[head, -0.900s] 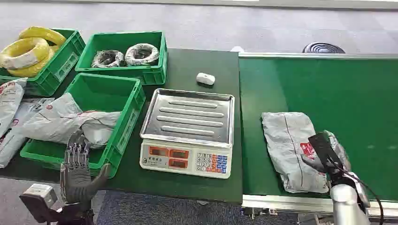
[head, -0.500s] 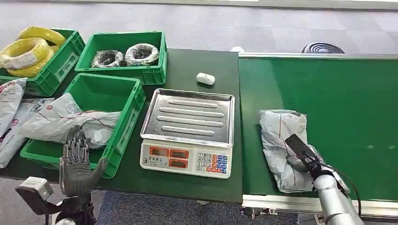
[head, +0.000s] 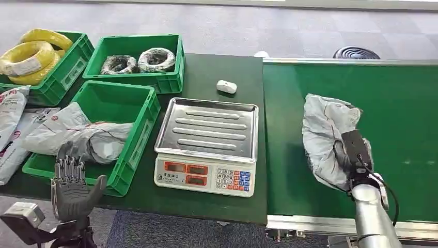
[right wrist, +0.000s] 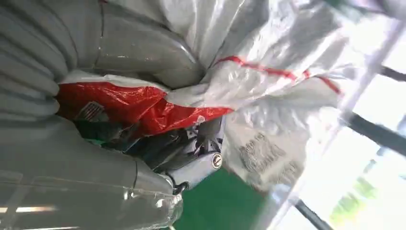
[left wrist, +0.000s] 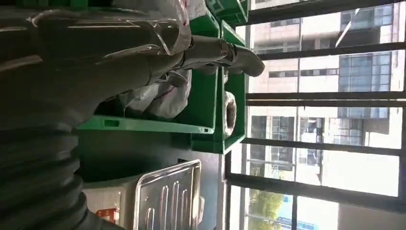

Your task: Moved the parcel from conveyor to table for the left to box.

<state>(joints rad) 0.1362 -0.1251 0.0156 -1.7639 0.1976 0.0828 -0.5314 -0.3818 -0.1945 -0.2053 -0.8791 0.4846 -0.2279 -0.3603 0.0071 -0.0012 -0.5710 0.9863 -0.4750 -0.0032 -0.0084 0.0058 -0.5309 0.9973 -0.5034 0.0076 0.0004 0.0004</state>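
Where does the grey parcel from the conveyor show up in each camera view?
Head view: grey parcel at right, over the green belt, gripped by the right hand.
Left wrist view: not in it.
Right wrist view: crumpled across the middle.
Shared landmark: the green belt under the parcel.

A scale (head: 206,147) sits on the tabletop (head: 222,67) between the bins (head: 131,62) and the conveyor (head: 361,93), where the parcel (head: 325,137) is.
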